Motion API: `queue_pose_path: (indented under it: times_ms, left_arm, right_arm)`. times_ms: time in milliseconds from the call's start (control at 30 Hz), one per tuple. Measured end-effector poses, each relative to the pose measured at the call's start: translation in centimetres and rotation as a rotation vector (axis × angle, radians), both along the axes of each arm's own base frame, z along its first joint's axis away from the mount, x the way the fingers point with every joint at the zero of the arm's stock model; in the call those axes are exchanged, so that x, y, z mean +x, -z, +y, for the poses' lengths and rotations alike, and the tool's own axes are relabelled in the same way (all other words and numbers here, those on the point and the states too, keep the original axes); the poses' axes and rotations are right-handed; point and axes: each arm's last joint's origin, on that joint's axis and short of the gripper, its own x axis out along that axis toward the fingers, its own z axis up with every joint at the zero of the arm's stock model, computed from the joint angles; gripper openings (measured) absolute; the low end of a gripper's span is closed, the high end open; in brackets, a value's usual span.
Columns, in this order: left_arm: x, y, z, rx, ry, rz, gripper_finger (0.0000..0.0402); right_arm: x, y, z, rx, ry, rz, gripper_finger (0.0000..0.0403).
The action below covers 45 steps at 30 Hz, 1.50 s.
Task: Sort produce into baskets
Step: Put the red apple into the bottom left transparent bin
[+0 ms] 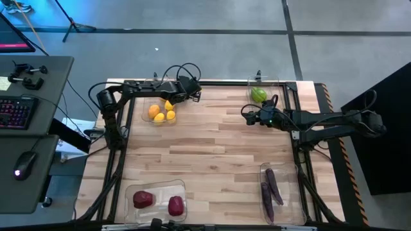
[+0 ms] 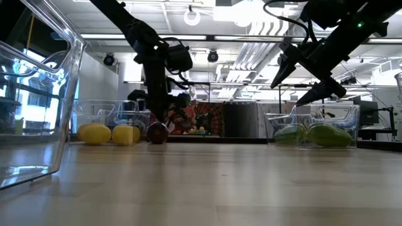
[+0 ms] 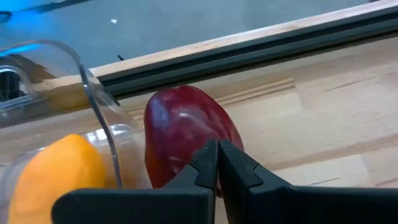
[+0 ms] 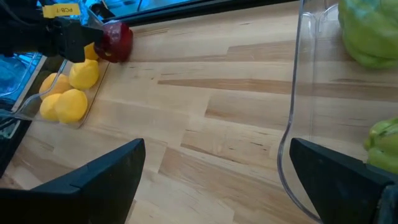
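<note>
A dark red piece (image 3: 183, 127) lies on the table just outside the far-left clear basket (image 1: 146, 115), which holds several yellow and orange pieces (image 1: 160, 113). My left gripper (image 3: 217, 163) is shut, its tips right at the red piece's near side; the piece also shows in the low view (image 2: 157, 133) and the right wrist view (image 4: 117, 40). My right gripper (image 4: 214, 180) is open and empty, raised above the table beside the far-right basket (image 4: 292, 124) of green pieces (image 1: 258, 95). My left gripper's shut fingertips (image 3: 208, 158) stand against the red piece's side (image 3: 186, 149), coming down at a slant. Whether they touch it, I cannot tell. The piece rests on the table beside the basket wall (image 3: 102, 118).
A near-left basket (image 1: 157, 188) holds two dark red pieces (image 1: 142, 199). A near-right basket (image 1: 290, 192) holds long purple pieces (image 1: 270, 189). The wooden table's middle (image 1: 212, 147) lies bare between the baskets. A desk with keyboard (image 1: 16, 112) stands off to the left.
</note>
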Motion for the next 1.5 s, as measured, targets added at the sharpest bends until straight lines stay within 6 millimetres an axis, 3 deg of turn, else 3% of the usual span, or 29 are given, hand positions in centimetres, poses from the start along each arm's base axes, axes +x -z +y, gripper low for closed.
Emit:
queue_pose_path:
  times_ms: [367, 600, 1133, 1300, 1500]
  left_arm:
    - [-0.5, -2.0, -0.4, 0.154, -0.05, 0.047, 0.0]
    - [-0.5, -0.2, 0.4, 0.1, -0.056, 0.072, 0.0]
    - [-1.0, -0.2, 1.3, 0.137, -0.112, 0.073, 0.0]
    - [-0.8, 1.1, 1.4, 0.085, -0.092, 0.101, 0.0]
    - [-0.5, 1.3, 1.2, 0.075, -0.081, 0.09, 0.0]
  right_arm:
    - [-0.1, 0.0, 0.0, -0.006, 0.005, 0.01, 0.039]
    - [-0.1, 0.0, 0.0, -0.006, 0.008, 0.009, 0.039]
    - [0.0, 0.1, 0.1, 0.033, -0.034, 0.002, 0.039]
    - [0.0, 0.1, 0.1, 0.036, -0.033, 0.0, 0.039]
    - [0.0, 0.1, 0.1, 0.05, -0.021, -0.012, 0.039]
